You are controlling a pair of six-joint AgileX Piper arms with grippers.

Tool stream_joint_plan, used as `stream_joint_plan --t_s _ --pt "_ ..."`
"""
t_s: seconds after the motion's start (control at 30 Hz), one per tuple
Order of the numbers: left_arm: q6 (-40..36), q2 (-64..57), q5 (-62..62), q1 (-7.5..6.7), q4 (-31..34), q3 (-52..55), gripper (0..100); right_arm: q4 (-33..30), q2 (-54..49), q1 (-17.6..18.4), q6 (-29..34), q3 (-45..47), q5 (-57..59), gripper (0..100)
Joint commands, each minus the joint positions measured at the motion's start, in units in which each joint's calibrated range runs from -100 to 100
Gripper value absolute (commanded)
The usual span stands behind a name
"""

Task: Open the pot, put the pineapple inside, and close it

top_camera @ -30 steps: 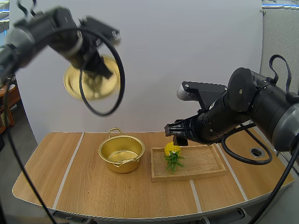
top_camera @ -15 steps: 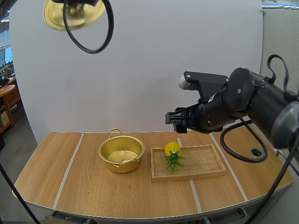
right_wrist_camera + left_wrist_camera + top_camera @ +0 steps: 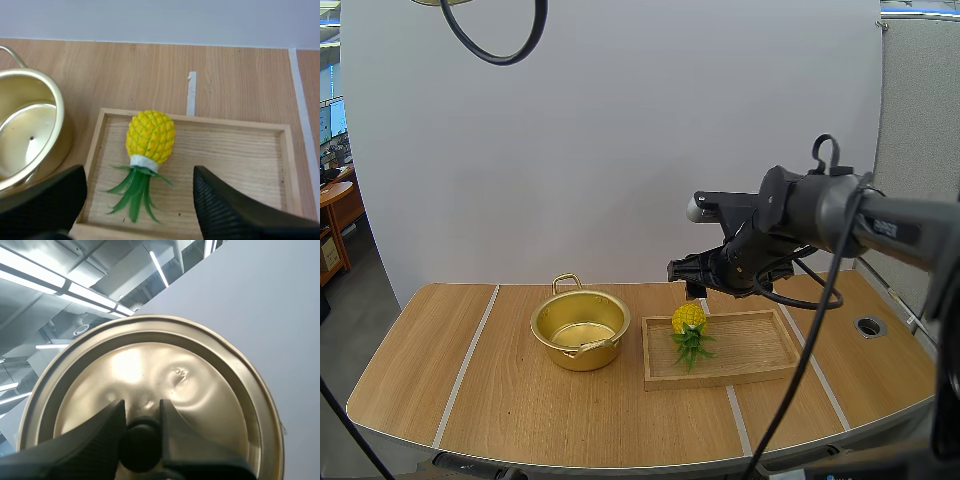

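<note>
Lid [image 3: 165, 370] is off the pot [image 3: 580, 328], its knob [image 3: 141, 444] clamped in the left jaws; pineapple [image 3: 150, 136] lies in the tray [image 3: 240, 155] beside the pot, right jaws spread above it; loading and closing remain

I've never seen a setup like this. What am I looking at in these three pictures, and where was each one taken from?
This is a robot with two arms working at a wooden table. The wide picture comes from a camera behind and above the arms. The other two come from small cameras, one on each arm's wrist, looking past its end effector, the two-fingered part that grasps.

On the table stands an open golden pot. Beside it is a wooden tray with a small pineapple lying in it.

The left end effector holds the pot's lid by its black knob, high above the table. The right end effector hangs open above the pineapple, touching nothing.
</note>
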Motion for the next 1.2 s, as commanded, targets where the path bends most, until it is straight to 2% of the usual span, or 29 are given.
stream_joint_plan --t_s 0.0,0.17,0.43,0.53,0.97,1.17 --pt "-0.6 -0.4 -2.4 0.13 0.8 -0.5 0 0.4 3.6 -0.2 -3.0 -0.4 -6.7 100" --pt "-0.6 -0.4 -2.4 0.13 0.8 -0.5 0 0.4 7.7 -0.2 -4.1 -1.7 -9.8 100" --pt "-0.6 -0.4 -2.4 0.13 0.8 -0.5 0 0.4 14.6 -0.2 -4.1 -10.7 1.0 100" --pt "-0.6 -0.4 -2.4 0.13 0.8 -0.5 0 0.4 15.4 -0.2 -4.1 -12.5 1.6 100" --pt "-0.6 -0.4 -2.4 0.13 0.8 -0.5 0 2.5 27.1 -0.2 -3.8 -17.6 6.0 100" --pt "-0.6 -0.4 -2.4 0.13 0.8 -0.5 0 3.4 28.3 -0.2 -3.8 -18.2 6.3 100"
